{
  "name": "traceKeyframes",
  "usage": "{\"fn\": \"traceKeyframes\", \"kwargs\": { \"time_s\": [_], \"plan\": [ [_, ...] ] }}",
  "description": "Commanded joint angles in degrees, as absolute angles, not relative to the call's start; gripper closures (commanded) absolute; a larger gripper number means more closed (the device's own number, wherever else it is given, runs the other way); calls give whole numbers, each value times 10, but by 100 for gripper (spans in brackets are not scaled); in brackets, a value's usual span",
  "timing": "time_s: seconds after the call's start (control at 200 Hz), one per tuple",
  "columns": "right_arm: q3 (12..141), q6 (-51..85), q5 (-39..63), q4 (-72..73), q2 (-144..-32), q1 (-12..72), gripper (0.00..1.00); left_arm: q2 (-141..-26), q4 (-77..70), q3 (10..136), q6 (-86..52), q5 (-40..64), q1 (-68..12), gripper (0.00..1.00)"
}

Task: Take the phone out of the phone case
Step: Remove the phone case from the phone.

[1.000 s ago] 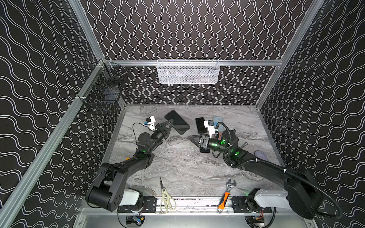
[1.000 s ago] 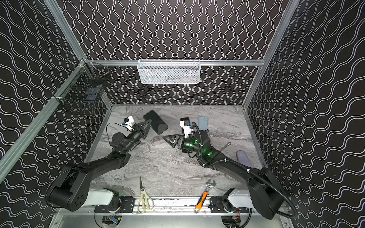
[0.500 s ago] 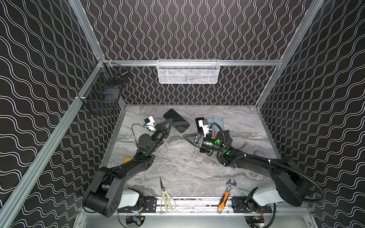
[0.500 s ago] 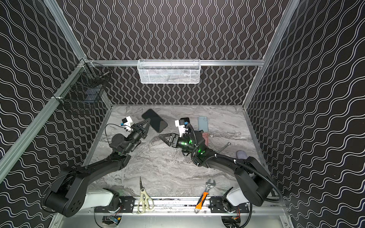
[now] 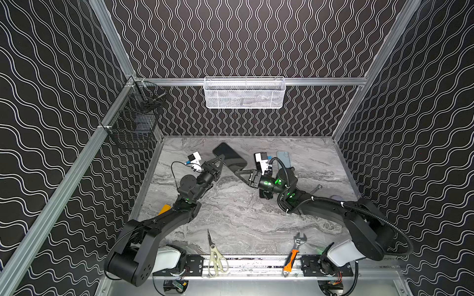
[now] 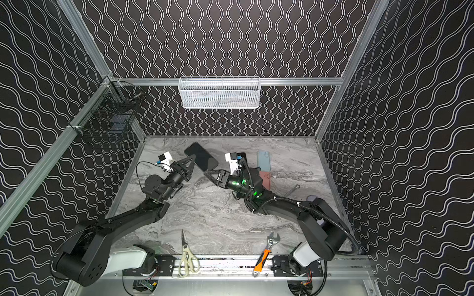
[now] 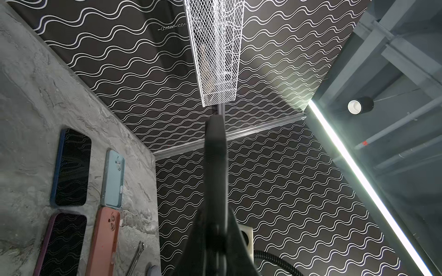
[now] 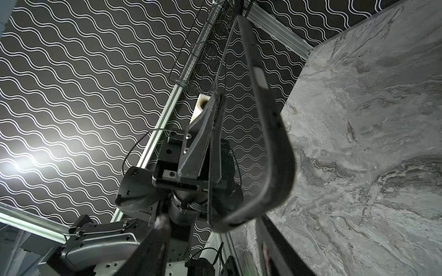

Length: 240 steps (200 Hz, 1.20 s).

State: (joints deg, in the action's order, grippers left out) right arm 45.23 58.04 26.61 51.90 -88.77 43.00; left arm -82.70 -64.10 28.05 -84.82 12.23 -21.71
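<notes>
Marble-grey tabletop (image 5: 243, 220) lies below both hands. A white mesh basket (image 5: 245, 93) hangs on the back wall, well beyond both hands. A black wire basket (image 5: 133, 125) hangs on the side wall, out past the left gripper (image 5: 220, 159).

That left gripper is pinched tight on one long side of the black phone case (image 8: 270, 133). It holds the case clear of the table and tilted. The phone (image 5: 230, 160) shows as a glossy dark face in both top views. From the right wrist camera the case's thick rim bows away from a thin edge that the left fingers clamp. I cannot tell how far the phone sits in the case.

The right gripper (image 5: 239, 173) has its jaws apart, with its tips right at the case's lower corner. In its own camera that corner hangs between the two fingers, and I cannot tell whether either touches it.

Behind the right gripper's wrist more handsets lie flat:
- a navy one (image 7: 71, 172)
- a light-blue one (image 7: 113, 176)
- a pink one (image 7: 102, 241)
- a purple one (image 7: 62, 243)

The arm and its cable cover most of them in the top views.

A small spanner (image 5: 315, 189) lies beside the right forearm. Scissors (image 5: 215, 253) and an orange-handled wrench (image 5: 293, 253) lie at the front rail, well behind both hands.
</notes>
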Motion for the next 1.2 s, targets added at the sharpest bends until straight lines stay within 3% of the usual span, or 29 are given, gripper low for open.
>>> {"fn": "traceKeyframes", "kwargs": {
  "time_s": [0.0, 0.716, 1.196],
  "plan": [
    [461, 593, 267, 560, -896, 432, 48, -824, -667, 281, -834, 115, -221, 100],
    [469, 588, 252, 565, -907, 441, 69, -824, -659, 275, -838, 104, -231, 100],
    [477, 580, 233, 558, -913, 450, 75, -830, -656, 279, -842, 95, -239, 100]
  ]
}}
